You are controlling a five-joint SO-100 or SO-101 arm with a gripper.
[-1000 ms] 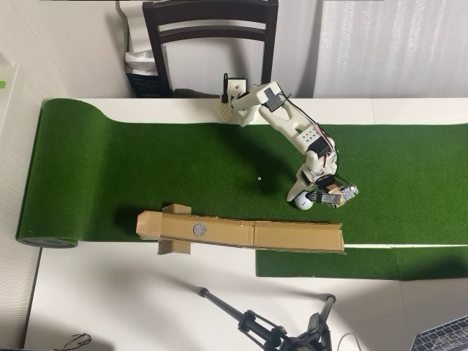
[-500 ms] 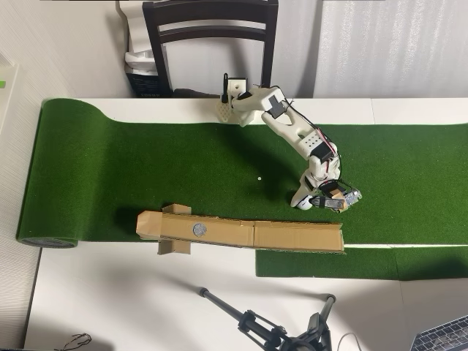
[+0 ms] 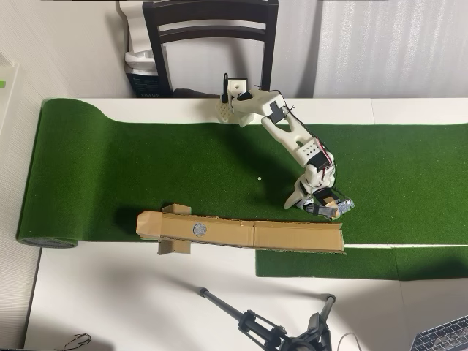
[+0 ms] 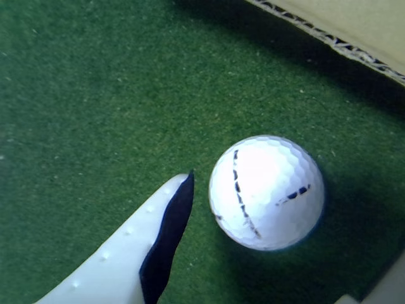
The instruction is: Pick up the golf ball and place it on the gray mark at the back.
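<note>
White two-finger gripper: low over the turf at about 4 o'clock from the overhead view's centre, at the end of the white jointed arm. In the wrist view one white finger with a dark pad enters from 7 o'clock; a sliver of the other shows at the 5 o'clock corner. Jaws apart, on either side of the ball, no contact seen.

Small white dimpled golf ball with dark line markings: resting on the green artificial-turf mat, just beside the finger tip, at 3 o'clock from it. In the overhead view the ball cannot be made out under the gripper.

Long brown cardboard channel: lies along the mat's 6 o'clock edge; its corrugated edge crosses the wrist view at 1 o'clock.

Small flat round gray mark: on the cardboard, well apart from the gripper, at 9 o'clock from it.

Tiny white dot: on the turf, at 10 o'clock from the gripper.
</note>
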